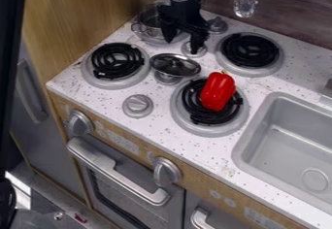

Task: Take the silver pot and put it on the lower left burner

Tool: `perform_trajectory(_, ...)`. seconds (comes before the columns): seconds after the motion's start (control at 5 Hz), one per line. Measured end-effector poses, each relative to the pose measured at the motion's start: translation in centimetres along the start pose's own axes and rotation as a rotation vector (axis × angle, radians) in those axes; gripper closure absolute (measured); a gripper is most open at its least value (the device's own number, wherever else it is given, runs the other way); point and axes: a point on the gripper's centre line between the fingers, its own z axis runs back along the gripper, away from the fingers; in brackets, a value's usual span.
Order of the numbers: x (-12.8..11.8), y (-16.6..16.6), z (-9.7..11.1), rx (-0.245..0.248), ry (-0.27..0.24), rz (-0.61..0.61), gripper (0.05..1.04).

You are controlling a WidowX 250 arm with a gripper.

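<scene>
- Nearest us we see the oven door with its silver handle, and above it two silver front knobs on the wooden-looking panel.
- To our right, the grey sink is set into the speckled white counter.
- Just beyond the front edge we have a round silver counter knob, between the left burner and the burner under the pepper.
- On that second burner we find a red pepper, resting on the black coil.
- A little farther back, between those two burners, we see a round dark lid with a silver rim, lying at a tilt.
- Behind the pepper, toward the right, we have another black-coiled burner.
- Over the back left of the stove hangs our black gripper, pointing down, its two fingers apart, by the right side of the pot.
- Our silver pot stands upright there at the back, next to the wooden side wall, partly hidden behind the gripper.
- Farthest off, a shiny utensil hangs before the dark wood-grain back wall.
</scene>
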Motion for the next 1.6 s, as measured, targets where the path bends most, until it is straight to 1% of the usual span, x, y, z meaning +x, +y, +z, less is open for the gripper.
perform_trajectory(0.2, 0.8, 2.5, -0.4, 0.015, -0.083, -0.009, 0.084)
perform_trajectory(0.4, 1.8, 4.3, -0.5, 0.026, -0.133, 0.009, 0.084)
perform_trajectory(0.6, 2.7, 4.7, -1.8, 0.005, -0.16, 0.03, 0.084)
perform_trajectory(0.8, 3.0, 4.7, -4.0, -0.02, -0.146, 0.032, 0.084)
perform_trajectory(1.0, 3.1, 4.5, -5.2, -0.037, -0.129, 0.027, 0.118)
perform_trajectory(1.2, 3.2, 4.3, -5.2, -0.035, -0.133, 0.014, 0.4)
perform_trajectory(1.4, 2.3, 3.7, -6.0, -0.039, -0.115, -0.003, 0.689)
perform_trajectory(1.6, 2.4, 3.4, -5.2, -0.038, -0.13, -0.012, 0.903)
